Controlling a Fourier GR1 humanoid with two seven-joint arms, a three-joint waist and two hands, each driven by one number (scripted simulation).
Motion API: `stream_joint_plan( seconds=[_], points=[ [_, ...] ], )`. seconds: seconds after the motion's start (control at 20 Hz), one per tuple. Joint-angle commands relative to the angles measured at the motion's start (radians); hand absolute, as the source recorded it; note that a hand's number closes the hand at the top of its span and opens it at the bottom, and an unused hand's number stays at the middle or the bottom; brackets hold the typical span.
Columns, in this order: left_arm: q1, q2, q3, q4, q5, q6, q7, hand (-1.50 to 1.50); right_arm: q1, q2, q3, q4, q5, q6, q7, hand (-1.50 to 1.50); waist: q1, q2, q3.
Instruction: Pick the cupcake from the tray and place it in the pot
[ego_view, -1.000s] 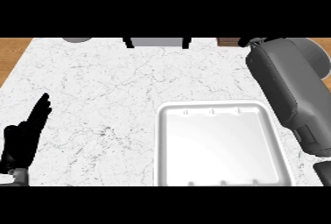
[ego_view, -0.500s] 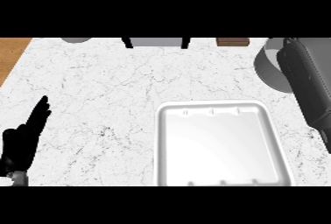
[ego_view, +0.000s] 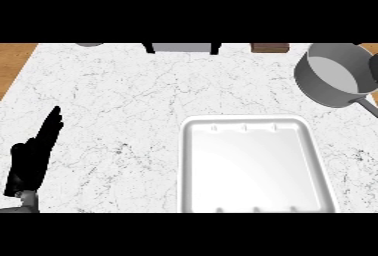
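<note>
Here the white tray (ego_view: 258, 167) lies bare on the marble tabletop (ego_view: 133, 100), the grey pot (ego_view: 336, 75) beyond it; no cupcake shows. The left hand (ego_view: 33, 160) rests flat-fingered at the left edge.

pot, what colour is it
Grey, inside and out, in the head view: pot.

Left hand (ego_view: 29, 162): matte black, slim tapered fingers (ego_view: 50, 125); grey forearm stub at wrist, near tabletop's left edge.

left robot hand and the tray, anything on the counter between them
No, in the head view only bare marble counter lies between the left robot hand and the white tray.
</note>
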Motion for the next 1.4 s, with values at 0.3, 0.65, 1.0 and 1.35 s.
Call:
stream_joint_plan(
  seconds=[0.3, 0.65, 1.0, 1.35],
  points=[
    [-0.062, 0.0, -0.007, -0.031, 0.0, -0.018, 0.042, 0.0, 0.013, -0.128, -0.079, 0.253, -0.028, -0.055, -0.216, 1.5, 0.047, 0.024, 0.003],
    [-0.064, -0.017, -0.019, -0.016, -0.025, -0.001, 0.032, 0.0, 0.018, -0.163, -0.193, 0.304, -0.141, -0.039, -0.306, -1.5, 0.048, 0.029, 0.006],
    [-0.071, -0.027, -0.02, 0.036, -0.036, 0.0, -0.004, 0.0, 0.055, -0.139, -0.289, 0.305, -0.242, -0.071, -0.452, -1.5, 0.049, 0.03, 0.006],
    [-0.047, 0.001, 0.015, 0.025, -0.003, -0.032, -0.017, 0.0, 0.063, -0.087, -0.433, 0.181, -0.399, -0.238, -0.679, -1.5, 0.037, 0.019, 0.007]
  ],
)
